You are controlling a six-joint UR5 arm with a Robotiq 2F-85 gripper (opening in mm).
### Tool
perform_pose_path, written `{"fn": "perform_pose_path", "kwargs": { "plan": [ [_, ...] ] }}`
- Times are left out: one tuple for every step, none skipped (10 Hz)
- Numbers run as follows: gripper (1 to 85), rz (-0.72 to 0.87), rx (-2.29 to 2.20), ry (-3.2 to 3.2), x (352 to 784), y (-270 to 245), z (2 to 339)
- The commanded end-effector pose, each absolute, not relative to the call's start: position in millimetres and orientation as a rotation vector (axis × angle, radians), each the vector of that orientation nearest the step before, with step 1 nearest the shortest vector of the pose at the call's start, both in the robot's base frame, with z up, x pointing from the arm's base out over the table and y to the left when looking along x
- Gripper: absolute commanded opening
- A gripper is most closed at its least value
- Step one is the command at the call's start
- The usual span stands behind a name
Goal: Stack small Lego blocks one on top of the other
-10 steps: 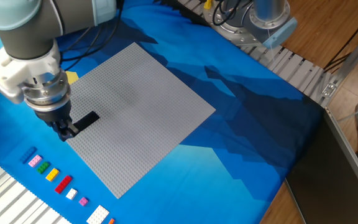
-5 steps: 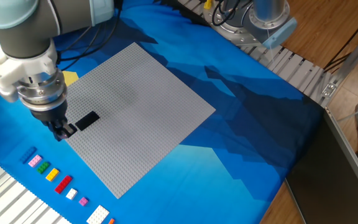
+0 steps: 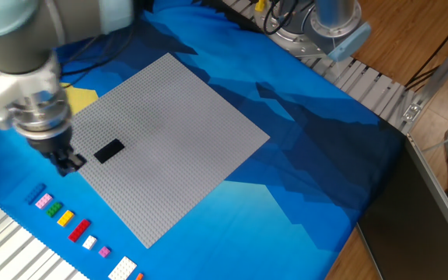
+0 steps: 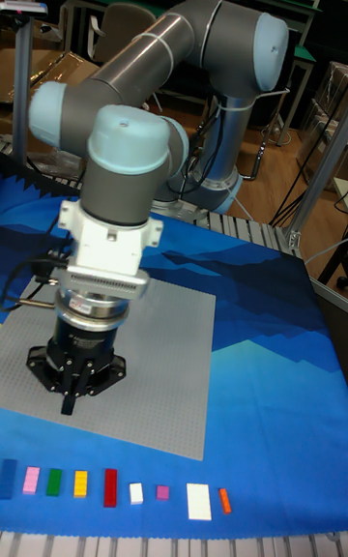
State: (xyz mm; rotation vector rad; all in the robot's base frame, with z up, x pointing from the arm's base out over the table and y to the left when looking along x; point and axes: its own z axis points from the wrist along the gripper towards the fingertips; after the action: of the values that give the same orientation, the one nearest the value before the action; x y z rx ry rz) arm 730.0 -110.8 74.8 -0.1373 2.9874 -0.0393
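Leftward the gripper (image 3: 70, 162) has drawn, off the black brick (image 3: 109, 150) (finger state unclear).

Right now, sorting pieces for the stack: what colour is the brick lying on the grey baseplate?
Black. The brick shows best in the fixed view, on the baseplate.

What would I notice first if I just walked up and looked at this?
Probably the big grey robot arm bending down over the table, with its gripper at the left edge of the large grey studded baseplate. Next, a flat black Lego block lying on that baseplate just beside the gripper. Then the row of small coloured bricks lined up on the blue cloth near the front edge.
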Motion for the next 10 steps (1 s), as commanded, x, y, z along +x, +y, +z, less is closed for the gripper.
{"fn": "perform_pose_path", "kwargs": {
  "plan": [
    [20.7, 0.047, -0.127, 3.022, 749.2, -132.0, 72.1],
    [21.3, 0.047, -0.105, 3.038, 753.5, -137.0, 68.3],
    [20.3, 0.054, -0.077, 3.05, 757.6, -139.5, 63.4],
    [19.7, 0.038, -0.071, 3.053, 762.7, -146.5, 55.7],
    [19.7, 0.038, -0.057, 3.044, 768.2, -149.2, 48.8],
    [19.7, 0.044, -0.042, 3.04, 772.7, -151.6, 44.6],
    [19.7, 0.053, -0.049, 3.049, 774.4, -155.1, 43.2],
    [20.0, 0.043, -0.061, 3.056, 775.5, -160.9, 41.2],
    [20.0, 0.045, -0.063, 3.052, 778.0, -162.8, 38.5],
    [20.0, 0.045, -0.066, 3.047, 780.4, -162.2, 35.8]
  ]
}}
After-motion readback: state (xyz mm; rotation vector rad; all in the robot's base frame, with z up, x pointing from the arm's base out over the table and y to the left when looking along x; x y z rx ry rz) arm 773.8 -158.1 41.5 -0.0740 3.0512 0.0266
